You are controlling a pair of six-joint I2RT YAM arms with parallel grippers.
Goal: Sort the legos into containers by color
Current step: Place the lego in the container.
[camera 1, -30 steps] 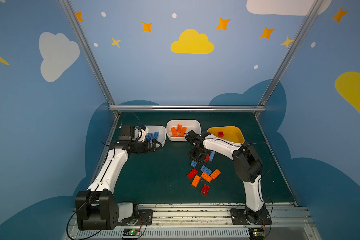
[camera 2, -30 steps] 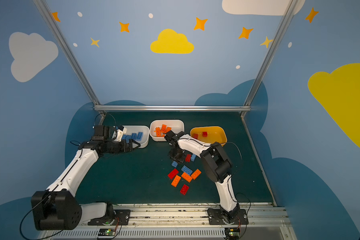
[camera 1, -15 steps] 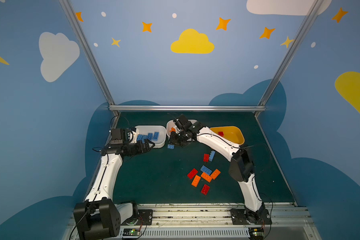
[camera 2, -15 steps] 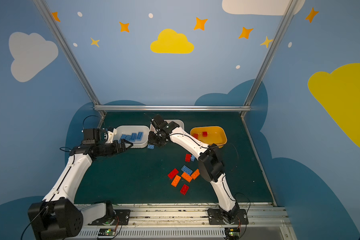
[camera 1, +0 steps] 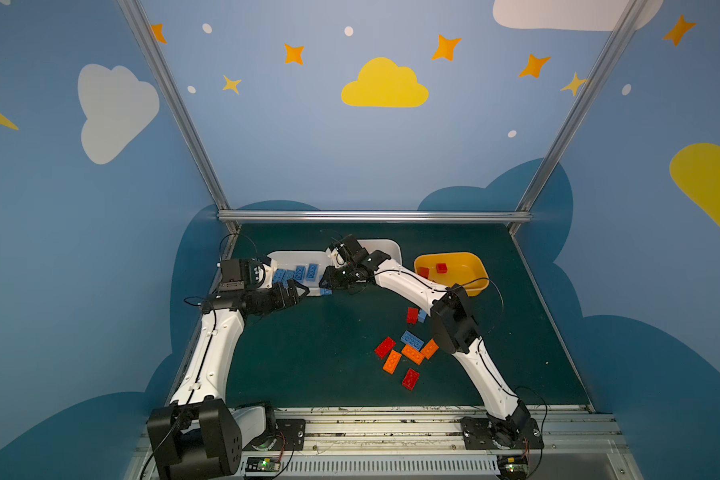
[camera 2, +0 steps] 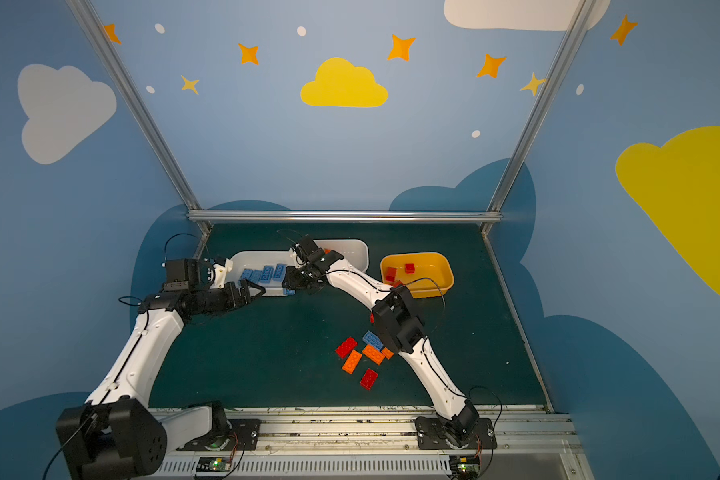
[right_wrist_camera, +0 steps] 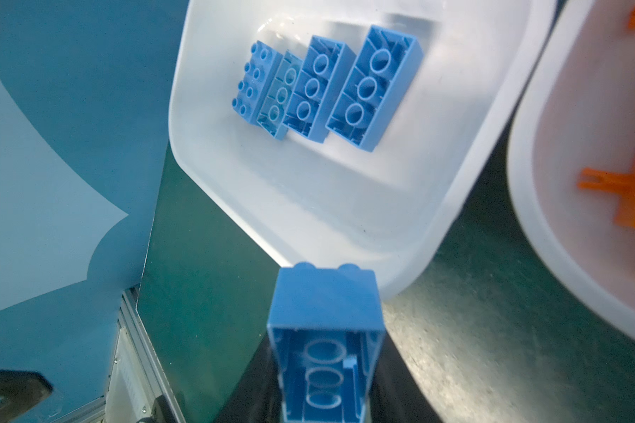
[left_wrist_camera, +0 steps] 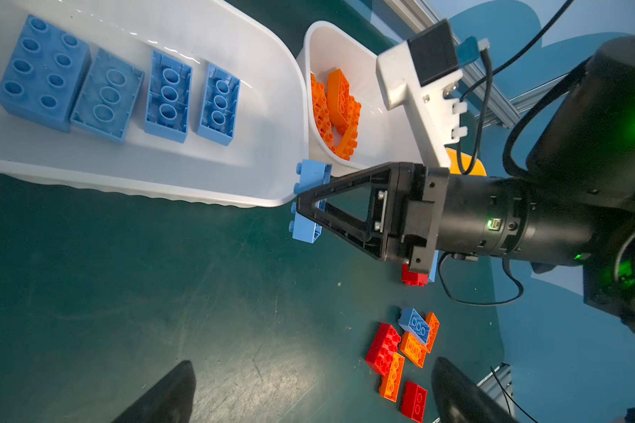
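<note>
Now | right gripper (left_wrist_camera: 306,205) pinches a blue brick (right_wrist_camera: 325,311), studs toward the white tub (left_wrist_camera: 198,183), at its corner rim | left gripper (camera 1: 298,289) spread wide, empty, just beside the same tub's near wall | four blue bricks (right_wrist_camera: 319,88) lie inside it

Blue legos (left_wrist_camera: 167,97), white tub (left_wrist_camera: 235,164); orange legos (left_wrist_camera: 340,106); red legos (camera 1: 441,268), yellow tub (camera 1: 470,272); dark green mat (left_wrist_camera: 162,293).

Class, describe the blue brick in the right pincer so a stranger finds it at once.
Find the white tub holding four blue bricks. At its corner the right pincer grips a fifth blue brick. It alone is gripped, not lying loose.
</note>
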